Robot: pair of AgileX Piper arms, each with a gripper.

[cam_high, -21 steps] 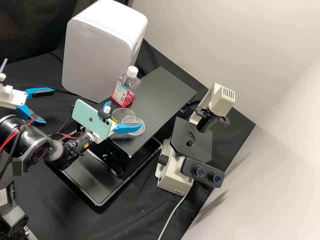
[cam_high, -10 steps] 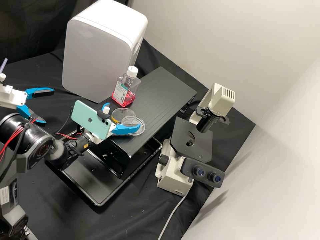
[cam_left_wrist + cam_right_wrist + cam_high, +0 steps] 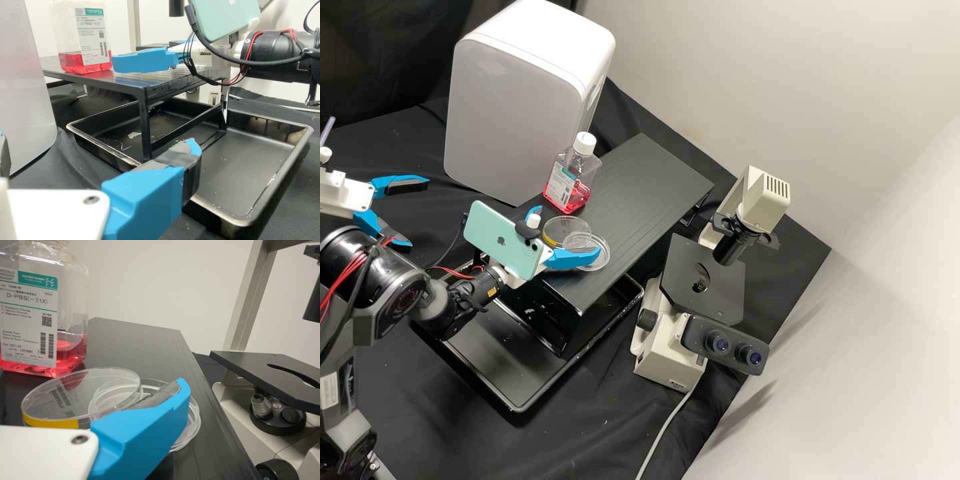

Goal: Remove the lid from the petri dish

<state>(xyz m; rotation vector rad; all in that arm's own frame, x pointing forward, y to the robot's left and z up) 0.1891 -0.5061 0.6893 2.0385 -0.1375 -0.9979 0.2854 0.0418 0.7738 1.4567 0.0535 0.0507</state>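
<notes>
At the far left, the left gripper (image 3: 413, 211) is held above the black bench cloth with its fingers spread wide and nothing between them; it is judged to be parked clear of the work. A white rounded appliance (image 3: 520, 93) is set behind, and a black tray (image 3: 487, 363) carries the legs of the raised black shelf (image 3: 640, 180). The right gripper (image 3: 568, 231), fitted with a mint-green phone (image 3: 503, 239), is positioned at the shelf's near corner. Its fingers are closed at the petri dish (image 3: 580, 239), and a firm hold cannot be confirmed. The dish is presented as two overlapping clear discs, a yellow-banded disc (image 3: 70, 395) and a plain disc (image 3: 192, 417), with the nearer finger lying across the plain one. Which disc is the lid cannot be told. A bottle of pink liquid is stood just behind, near but apart. An inverted microscope (image 3: 713, 287) is placed well apart at the right, so the lift path is judged unobstructed.
</notes>
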